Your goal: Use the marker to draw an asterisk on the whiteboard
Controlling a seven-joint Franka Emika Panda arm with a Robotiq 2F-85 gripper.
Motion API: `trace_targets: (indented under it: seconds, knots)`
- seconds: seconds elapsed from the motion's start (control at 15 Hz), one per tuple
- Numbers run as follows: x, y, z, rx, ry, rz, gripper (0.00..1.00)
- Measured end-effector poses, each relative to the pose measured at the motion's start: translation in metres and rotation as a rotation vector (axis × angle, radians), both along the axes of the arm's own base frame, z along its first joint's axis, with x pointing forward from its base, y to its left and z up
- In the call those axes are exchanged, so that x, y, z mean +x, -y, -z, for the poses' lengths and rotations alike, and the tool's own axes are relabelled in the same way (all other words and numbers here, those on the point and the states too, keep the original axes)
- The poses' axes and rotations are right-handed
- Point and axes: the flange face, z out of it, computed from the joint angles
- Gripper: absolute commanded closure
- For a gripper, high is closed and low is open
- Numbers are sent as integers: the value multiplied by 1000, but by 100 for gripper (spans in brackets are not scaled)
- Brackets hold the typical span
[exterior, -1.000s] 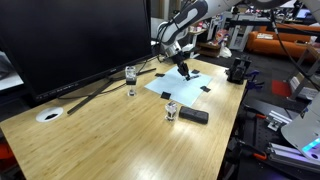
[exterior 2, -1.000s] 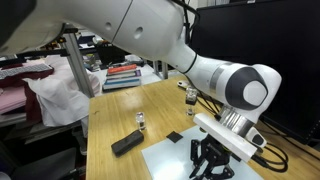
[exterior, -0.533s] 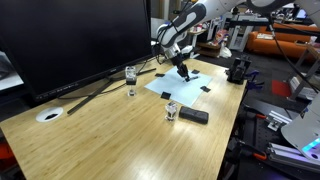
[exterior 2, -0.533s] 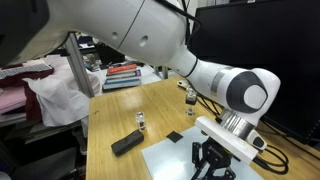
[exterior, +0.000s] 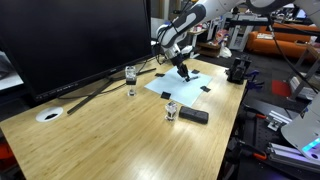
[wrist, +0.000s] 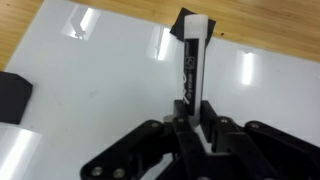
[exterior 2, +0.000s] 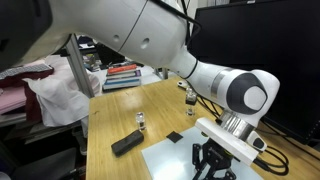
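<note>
- Black two-finger tool (wrist: 197, 120) clenched on a slim white marker with a black label (wrist: 190, 70); fingers (wrist: 212, 124) press it from both sides.
- Marker juts straight out past the tool's tips.
- Thin white rectangular whiteboard (wrist: 100, 80) lies flat on the pale wooden desk (exterior: 110, 130), directly beneath the tool.
- Black corner tab (wrist: 12, 95) sits well off to the tool's side.
- Cannot tell whether the marker's end touches the whiteboard.

In an exterior view the camera stands well away from the gripper (exterior: 183, 70), looking along the tabletop (exterior: 110, 135) toward it. In an exterior view set close beside the gripper (exterior 2: 212, 165), the camera looks down across the tabletop. The wrist view looks down past the gripper (wrist: 195, 125) and its clamped marker (wrist: 192, 65) onto the whiteboard (wrist: 110, 60), which both exterior views also show.
</note>
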Motion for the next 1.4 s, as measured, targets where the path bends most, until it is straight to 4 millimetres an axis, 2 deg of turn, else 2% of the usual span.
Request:
trace_targets:
  seconds: [0.73, 1.4]
  knots:
    - [1, -6, 3, -24, -15, -34, 95]
    - [-14, -30, 15, 30, -88, -106, 95]
